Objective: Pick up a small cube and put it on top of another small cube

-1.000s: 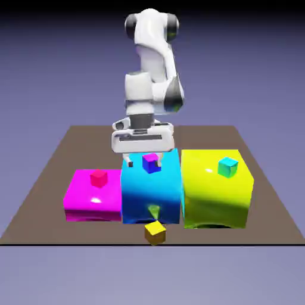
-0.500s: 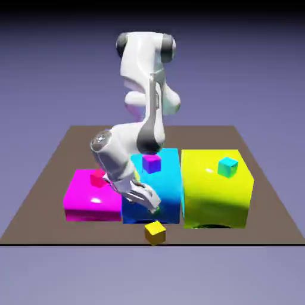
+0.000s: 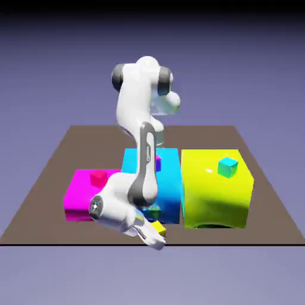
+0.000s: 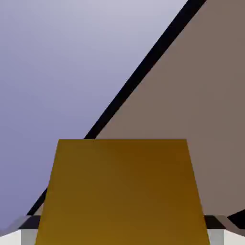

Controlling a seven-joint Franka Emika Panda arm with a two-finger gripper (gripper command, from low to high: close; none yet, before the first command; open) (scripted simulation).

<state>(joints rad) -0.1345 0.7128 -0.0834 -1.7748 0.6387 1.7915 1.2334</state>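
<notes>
Yellow cube (image 3: pixel 158 229) gripped in the jaws (image 4: pixel 123 234) at the exterior view's lower middle, we see the teal cube (image 3: pixel 227 167) toward the upper right, atop a yellow-green block (image 3: pixel 215 193).

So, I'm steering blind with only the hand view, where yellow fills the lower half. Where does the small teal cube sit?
Observer: The small teal cube rests on top of the big yellow-green block.
Operator: And what lies beside that block?
Observer: The big cyan block, on the exterior view's left of it.
Operator: Where is the small yellow cube?
Observer: At the table's near edge, in front of the cyan block; the hand partly hides it.
</notes>
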